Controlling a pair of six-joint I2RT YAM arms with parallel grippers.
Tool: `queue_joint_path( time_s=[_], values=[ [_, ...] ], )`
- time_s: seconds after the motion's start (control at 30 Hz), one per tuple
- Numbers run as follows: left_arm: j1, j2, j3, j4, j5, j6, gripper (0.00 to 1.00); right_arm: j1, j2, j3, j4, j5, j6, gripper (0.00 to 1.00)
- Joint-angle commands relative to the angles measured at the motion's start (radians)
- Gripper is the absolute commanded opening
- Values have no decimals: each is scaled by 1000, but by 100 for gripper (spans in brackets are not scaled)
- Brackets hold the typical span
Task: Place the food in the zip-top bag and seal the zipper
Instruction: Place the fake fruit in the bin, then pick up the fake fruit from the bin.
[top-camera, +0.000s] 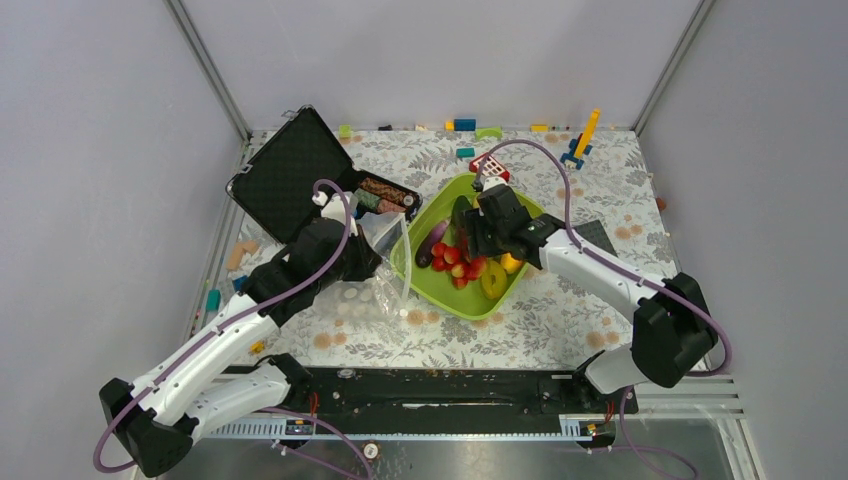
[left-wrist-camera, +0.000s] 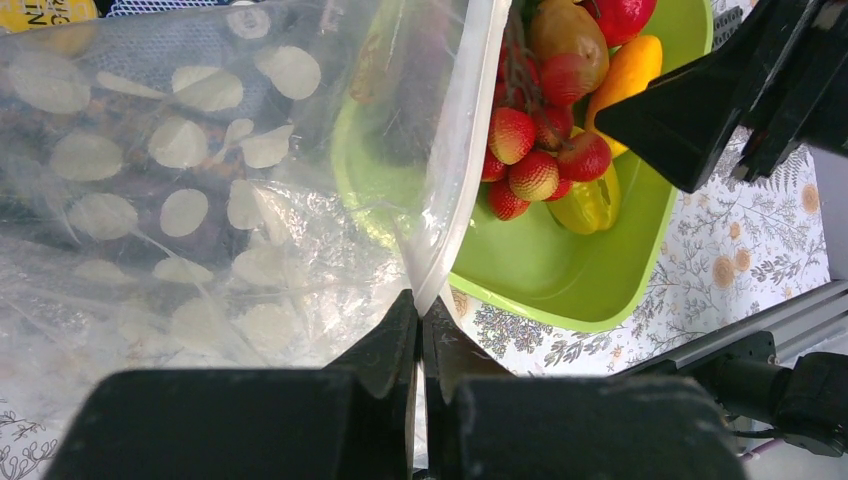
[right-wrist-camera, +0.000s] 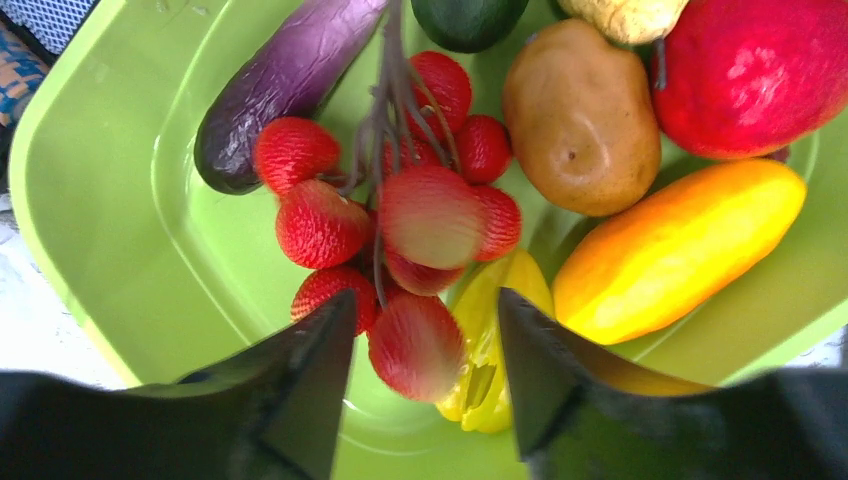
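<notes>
Plain pale grey walls (top-camera: 90, 150) close the scene at left, back and right. Two metal posts (top-camera: 208, 68) slant up from the upper corners. A floral tablecloth (top-camera: 620, 180) covers the table, and a black rail (top-camera: 440, 385) runs along the bottom. The light is even and soft.

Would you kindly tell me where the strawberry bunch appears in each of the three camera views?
Top external: the strawberry bunch lies mid-picture, in the lime-green tray.
Left wrist: top centre-right, beside the bag edge.
Right wrist: centre, reaching down between the claws.
Shared landmark: the lime-green tray.
</notes>
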Motion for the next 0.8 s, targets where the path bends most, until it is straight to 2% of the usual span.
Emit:
queue_joint_path(
  time_s=[0.0, 0.07, 0.17, 0.47, 0.67, 0.77],
  values=[
    [5, -1, 2, 38, -18, 23, 0, -4, -14, 113, 22, 117, -86, 82],
    [4, -5, -1, 38, -21, 24, 0, -5, -14, 140, 22, 144, -118, 91],
    [4, -9, -4, 39, -25, 25, 0, -5, 10, 179, 23, 81, -209, 93],
    [4, -17, -9, 36, -18, 26, 0, -7, 188, 325, -16, -335, -530, 86],
    [4, -39, -25, 33, -25, 17, 0, -7, 363, 461, -94, -383, -581, 82],
    [4, -50, -27, 27, -33, 19, 0, -8, 437, 515, -134, -378, -561, 74]
  ],
)
